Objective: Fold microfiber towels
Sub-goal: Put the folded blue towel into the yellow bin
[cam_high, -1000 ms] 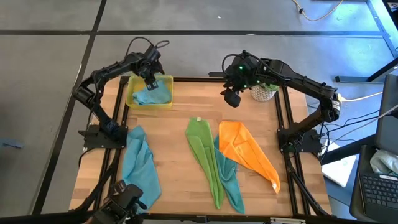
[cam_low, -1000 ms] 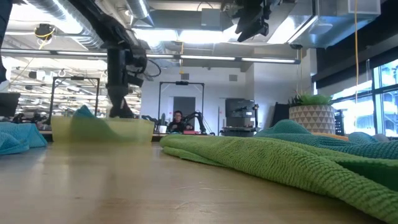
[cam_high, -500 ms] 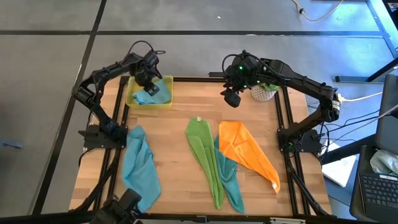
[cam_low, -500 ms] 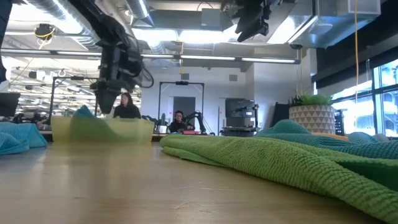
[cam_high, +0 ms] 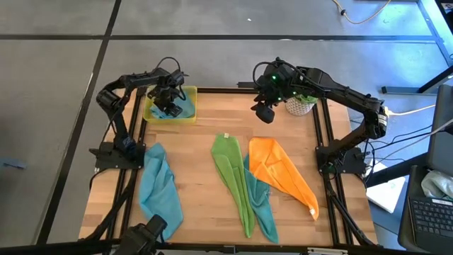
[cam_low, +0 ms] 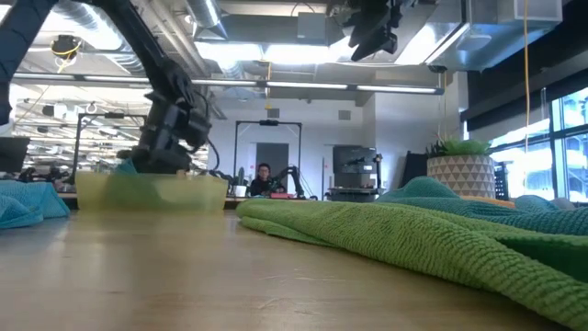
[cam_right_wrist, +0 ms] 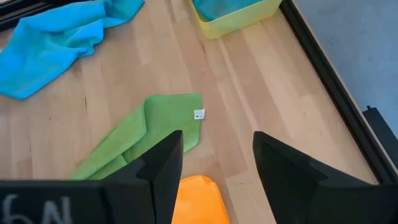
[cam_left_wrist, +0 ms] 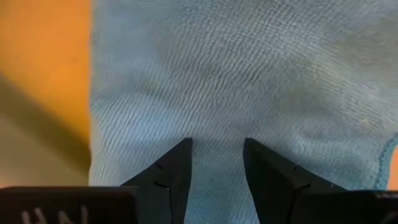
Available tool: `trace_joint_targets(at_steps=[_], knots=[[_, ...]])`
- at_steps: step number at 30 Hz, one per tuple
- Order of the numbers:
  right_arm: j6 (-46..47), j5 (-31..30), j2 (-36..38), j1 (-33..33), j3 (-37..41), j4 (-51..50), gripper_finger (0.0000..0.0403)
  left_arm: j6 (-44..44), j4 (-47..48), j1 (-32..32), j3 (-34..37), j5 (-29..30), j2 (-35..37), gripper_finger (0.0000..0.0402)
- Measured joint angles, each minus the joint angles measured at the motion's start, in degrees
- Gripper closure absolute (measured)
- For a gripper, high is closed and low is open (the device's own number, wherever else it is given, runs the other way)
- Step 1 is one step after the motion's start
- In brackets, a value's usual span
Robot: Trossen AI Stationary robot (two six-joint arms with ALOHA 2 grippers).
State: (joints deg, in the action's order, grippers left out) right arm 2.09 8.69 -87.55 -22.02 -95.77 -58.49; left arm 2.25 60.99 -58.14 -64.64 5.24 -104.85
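Observation:
A light blue towel (cam_high: pixel 180 108) lies bunched in the yellow-green tray (cam_high: pixel 190 92) at the table's far left. My left gripper (cam_high: pixel 168 106) is open and points down into the tray. Its fingertips (cam_left_wrist: pixel 180 155) stand right at this towel (cam_left_wrist: pixel 249 74). A second light blue towel (cam_high: pixel 159 191) lies crumpled at the near left. The lime green towel (cam_high: pixel 233 177), the teal towel (cam_high: pixel 263 209) and the orange towel (cam_high: pixel 283 173) lie overlapping at the table's middle. My right gripper (cam_high: pixel 263 110) is open and empty, high above the table's far middle. My left gripper comes at the light blue towel's top surface (cam_left_wrist: pixel 217 124) from above, with its fingers a little apart. The towel lies in the tray. I cannot tell whether the fingertips touch the cloth.
A white potted plant (cam_high: pixel 301 105) stands at the far right corner. Bare wood lies between the tray and the three middle towels (cam_right_wrist: pixel 249 93). A person sits in the room far behind the table (cam_low: pixel 265 175).
My left gripper has gone down into the tray and a little toward the table's near edge, ending low over the light blue towel. My right gripper has kept still.

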Motion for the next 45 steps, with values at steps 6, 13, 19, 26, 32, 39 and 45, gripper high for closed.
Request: trace_joint_targets(at_steps=[6,13,19,26,32,39,45], knots=[[0.82,0.02,0.0,0.02,0.0,-0.48,0.0206,6.28,-1.05,0.97,-0.01,0.24,-2.33,0.0266],[1.29,0.0,0.0,0.02,0.0,-0.56,0.0206,14.84,-2.61,3.49,-0.02,3.49,-2.29,0.0266],[0.95,-0.02,0.0,0.02,0.0,-0.54,0.0206,21.84,-2.31,6.54,-0.11,8.37,-2.24,0.0266],[0.94,-0.05,0.0,0.02,0.0,-0.54,0.0206,38.19,-3.64,9.4,-0.09,13.45,-2.24,0.0266],[2.16,-0.05,0.0,0.01,0.0,-0.54,0.0206,43.29,-6.2,11.31,-0.02,17.97,-2.27,0.0266],[2.07,-0.05,0.0,0.02,0.0,-0.51,0.0206,43.8,-6.83,11.69,0.0,25.5,-1.44,0.0266],[1.3,-0.07,0.0,0.0,0.0,-0.41,0.0206,39.47,-5.02,11.29,0.0,25.5,2.63,0.0266]])
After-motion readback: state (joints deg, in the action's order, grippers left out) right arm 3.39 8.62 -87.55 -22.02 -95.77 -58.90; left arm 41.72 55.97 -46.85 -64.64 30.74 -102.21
